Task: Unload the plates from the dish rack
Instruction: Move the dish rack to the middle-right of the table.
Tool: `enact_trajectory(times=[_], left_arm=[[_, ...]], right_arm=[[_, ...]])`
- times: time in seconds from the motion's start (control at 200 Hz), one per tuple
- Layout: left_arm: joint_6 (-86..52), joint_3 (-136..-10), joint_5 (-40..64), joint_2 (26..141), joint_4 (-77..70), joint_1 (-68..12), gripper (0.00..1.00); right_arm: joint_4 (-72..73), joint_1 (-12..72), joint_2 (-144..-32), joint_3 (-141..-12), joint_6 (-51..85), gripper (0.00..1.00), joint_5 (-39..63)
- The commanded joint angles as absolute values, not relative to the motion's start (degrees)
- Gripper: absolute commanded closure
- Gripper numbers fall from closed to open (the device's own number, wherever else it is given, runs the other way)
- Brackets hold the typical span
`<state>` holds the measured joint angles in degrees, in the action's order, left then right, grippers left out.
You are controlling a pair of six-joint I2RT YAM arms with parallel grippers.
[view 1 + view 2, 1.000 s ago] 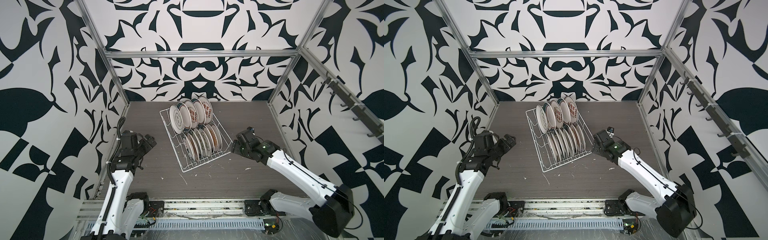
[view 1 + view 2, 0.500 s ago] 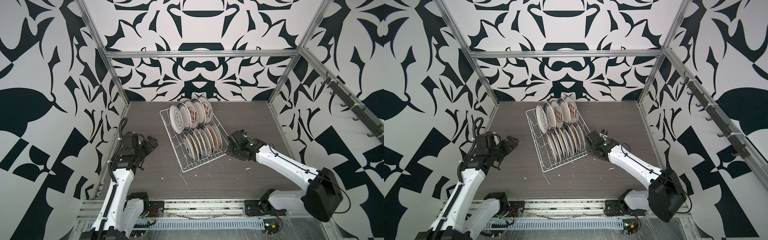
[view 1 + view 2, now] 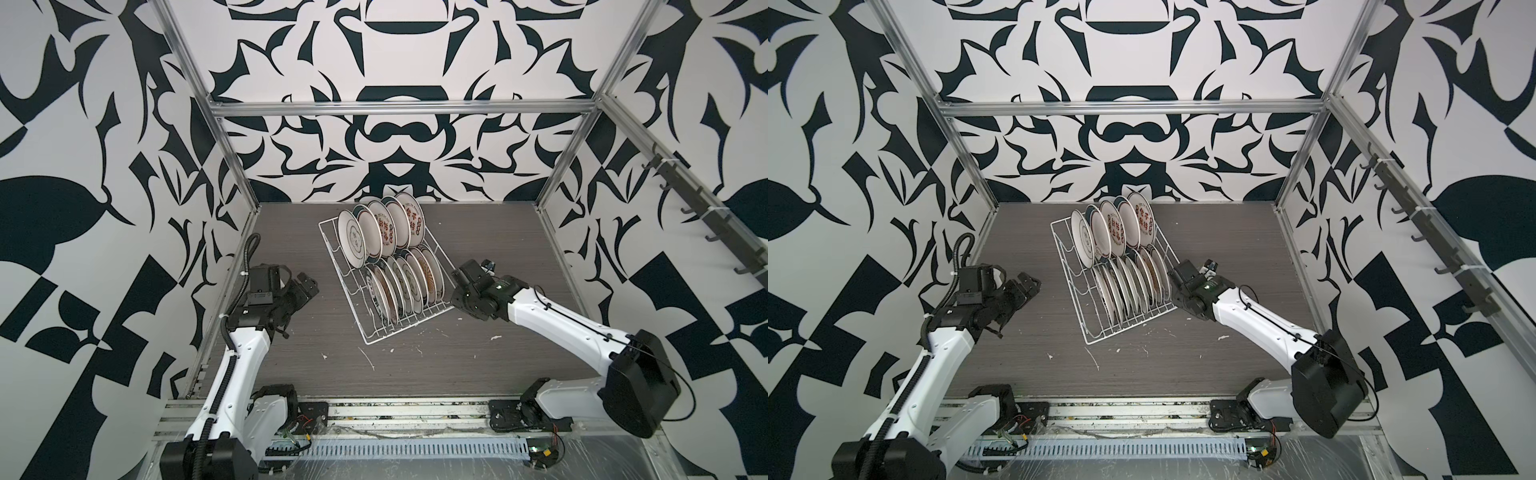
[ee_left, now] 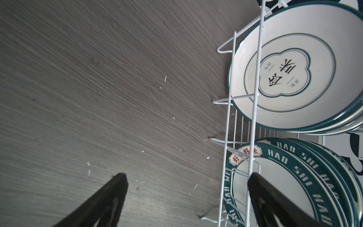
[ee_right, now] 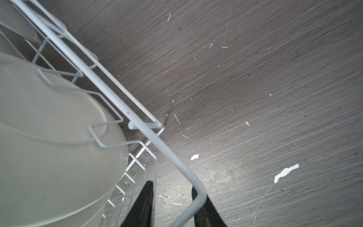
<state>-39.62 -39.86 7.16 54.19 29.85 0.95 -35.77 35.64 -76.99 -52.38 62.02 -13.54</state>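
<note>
Right gripper [image 5: 171, 185] has advanced to straddle the lower-right corner rim of the dish rack [image 3: 353, 291]; whether it grips is unclear. Left gripper [image 4: 187, 175] gapes wide. Rack's length runs down the frame, leaning right.

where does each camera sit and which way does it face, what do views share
Both top views: high at the front, looking down toward the back wall at the dish rack on the table; both arms show.
Left wrist: on the left arm, looking past the open left tool at the rack's side and plates.
Right wrist: on the right arm, looking down past the right tool, astride the rack's rim near a corner.
Shared: all views show the rack and plates.
</note>
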Motion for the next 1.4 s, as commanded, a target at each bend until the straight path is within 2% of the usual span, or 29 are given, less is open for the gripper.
enact_trajectory(times=[0.0, 0.1, 0.3, 0.42, 0.89, 1.115, 1.395], left_arm=[[-38.86, -40.88, 7.77, 54.82, 31.72, 0.75, 0.01], [-38.46, -41.22, 8.15, 55.77, 31.73, 0.77, 0.01], [-38.01, -42.09, 8.53, 57.85, 31.53, 0.69, 0.01], [-37.84, -42.5, 8.67, 58.57, 31.54, 0.69, 0.01], [-37.17, -44.29, 9.2, 60.14, 32.21, 0.7, 0.01], [-36.92, -46.52, 9.02, 60.51, 34.0, 0.51, 0.01], [-36.13, -50.29, 8.74, 62.02, 36.93, 0.22, 0.01]], right_arm=[[-36.57, 35.95, -80.5, -51.79, 57.83, 0.75, -12.84], [-37.16, 36.01, -81.38, -52.38, 57.09, 0.84, -12.77], [-40.78, 35.58, -83.21, -55.02, 54.2, 0.91, -14.06], [-40.91, 34.1, -83.29, -55.11, 52.98, 1.0, -13.73], [-41.45, 23.76, -85.83, -59.48, 41.89, 1.0, -11.68], [-41.14, 18.12, -91.16, -64.47, 35.41, 1.0, -8.2], [-43.07, 12.63, -99.45, -74.25, 28.77, 1.0, -10.23]])
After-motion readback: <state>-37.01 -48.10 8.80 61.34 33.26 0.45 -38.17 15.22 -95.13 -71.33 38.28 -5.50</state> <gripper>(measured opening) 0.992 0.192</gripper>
